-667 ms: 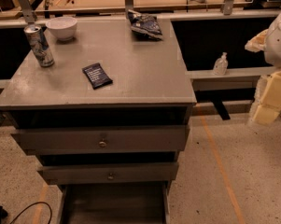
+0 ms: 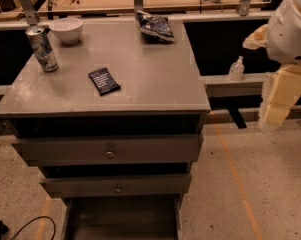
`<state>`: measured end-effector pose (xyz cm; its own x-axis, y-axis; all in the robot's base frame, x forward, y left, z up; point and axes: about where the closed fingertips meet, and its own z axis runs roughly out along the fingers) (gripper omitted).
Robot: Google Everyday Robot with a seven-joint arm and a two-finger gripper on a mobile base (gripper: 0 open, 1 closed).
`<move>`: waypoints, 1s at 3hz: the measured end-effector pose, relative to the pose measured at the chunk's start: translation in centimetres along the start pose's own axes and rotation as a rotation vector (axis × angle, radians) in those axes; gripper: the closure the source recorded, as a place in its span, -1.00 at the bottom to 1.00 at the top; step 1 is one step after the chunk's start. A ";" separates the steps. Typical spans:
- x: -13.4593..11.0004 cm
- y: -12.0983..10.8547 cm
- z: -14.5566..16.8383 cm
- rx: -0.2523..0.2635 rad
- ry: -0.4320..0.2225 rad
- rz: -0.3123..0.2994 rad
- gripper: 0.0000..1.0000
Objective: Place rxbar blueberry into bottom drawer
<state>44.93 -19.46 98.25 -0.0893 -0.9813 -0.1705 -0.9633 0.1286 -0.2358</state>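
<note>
The rxbar blueberry (image 2: 104, 81), a small flat dark navy bar with white text, lies on the grey cabinet top (image 2: 140, 79), left of its middle. The bottom drawer (image 2: 122, 218) is pulled open at the foot of the cabinet, its dark inside showing. My gripper (image 2: 280, 101) hangs at the right edge of the camera view, beside the cabinet and well to the right of the bar, below the white arm housing. It holds nothing that I can see.
On the cabinet top stand a drink can (image 2: 42, 49) and a white bowl (image 2: 66, 30) at the back left, and a blue-and-white chip bag (image 2: 156, 26) at the back. Two shallower drawers with knobs (image 2: 110, 153) sit above. A small bottle (image 2: 236, 69) stands on a ledge at right.
The view is unchanged; the arm at the right looks a little lower and nearer. The bar and the drawers have not moved.
</note>
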 end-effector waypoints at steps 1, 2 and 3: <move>-5.0 -1.6 1.2 -0.068 -0.004 -0.253 -1.00; -11.5 -3.1 3.7 -0.123 -0.066 -0.551 -1.00; -15.9 -3.8 5.8 -0.152 -0.120 -0.795 -1.00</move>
<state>51.43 -3.53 96.31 0.6546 -0.7479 -0.1098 -0.7518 -0.6288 -0.1985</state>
